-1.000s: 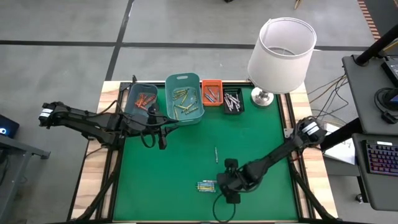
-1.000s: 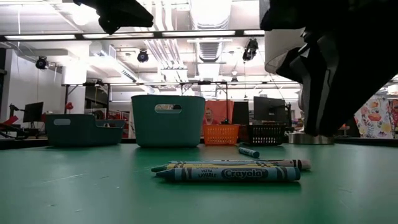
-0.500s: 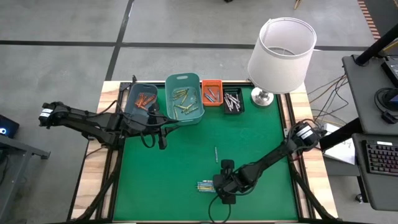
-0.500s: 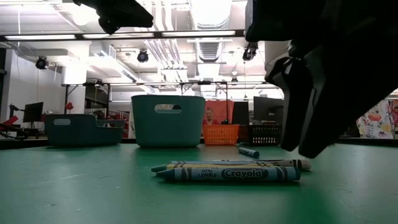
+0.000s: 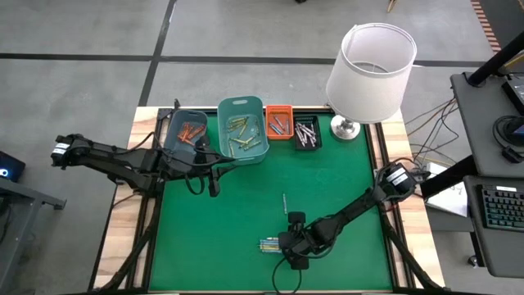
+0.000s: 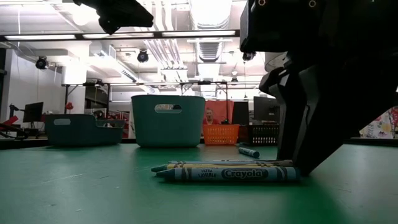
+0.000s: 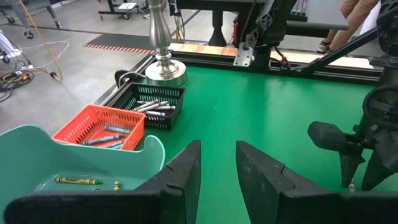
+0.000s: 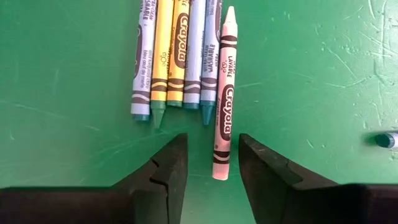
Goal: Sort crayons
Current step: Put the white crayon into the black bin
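My right hand (image 8: 212, 167) hangs low over the green surface (image 5: 327, 180), near its front edge, fingers (image 8: 168, 171) apart and straddling the blunt end of a pale pink crayon (image 8: 224, 118). I can't quite tell whether the pads touch the wrapper or stand just clear of it. That crayon lies just beside a row of five more crayons (image 8: 177, 56), side by side: a grey-white one, two yellow ones and two pale blue ones, tips pointing toward my wrist. From table height the same bunch (image 6: 227, 171) lies flat with my dark fingers down at its end. One more crayon (image 5: 284, 202) lies alone nearer the middle of the surface.

My left hand (image 7: 217, 171) waits beside the teal bin (image 5: 242, 129) at the back, fingers a little apart and holding nothing. Sorted crayons lie in that bin, in the low dark-teal bin (image 5: 185, 129), the orange basket (image 5: 278, 121) and the black basket (image 5: 306, 133). A lamp (image 5: 370, 70) stands at the back right corner.
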### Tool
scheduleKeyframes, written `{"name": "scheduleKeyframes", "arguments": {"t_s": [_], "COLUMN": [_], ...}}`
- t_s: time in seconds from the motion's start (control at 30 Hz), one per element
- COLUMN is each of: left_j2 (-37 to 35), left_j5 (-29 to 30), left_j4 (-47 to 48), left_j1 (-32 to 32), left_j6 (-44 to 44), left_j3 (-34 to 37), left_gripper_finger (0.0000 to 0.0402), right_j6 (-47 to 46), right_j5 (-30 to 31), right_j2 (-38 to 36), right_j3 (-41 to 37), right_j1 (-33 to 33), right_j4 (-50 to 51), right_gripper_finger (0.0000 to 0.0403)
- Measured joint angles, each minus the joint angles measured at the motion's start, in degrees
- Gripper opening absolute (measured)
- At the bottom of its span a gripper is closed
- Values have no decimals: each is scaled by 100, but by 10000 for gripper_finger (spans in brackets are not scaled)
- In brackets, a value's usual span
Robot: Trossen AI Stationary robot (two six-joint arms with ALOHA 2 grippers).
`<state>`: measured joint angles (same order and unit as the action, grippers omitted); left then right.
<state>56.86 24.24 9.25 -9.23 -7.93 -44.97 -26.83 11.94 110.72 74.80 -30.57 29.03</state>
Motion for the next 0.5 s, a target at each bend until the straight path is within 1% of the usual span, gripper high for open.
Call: {"name": "scheduleKeyframes", "arguments": {"t_s": [0.33,0.5], "left_j2": [0,2], "left_j5": [1,1], "left_j4": [-1,-1], "left_j1": [0,0], "left_j6": [-6,-6], "left_j3": [0,0], "left_gripper_finger": [84,84], "right_j6": [-10,-17], "right_j5": [-33,-28], "right_j2": [1,2], "right_j3": [-6,-6], "right_j1": [61,61], "right_j4": [3,10], "right_gripper_finger": [53,26]}}
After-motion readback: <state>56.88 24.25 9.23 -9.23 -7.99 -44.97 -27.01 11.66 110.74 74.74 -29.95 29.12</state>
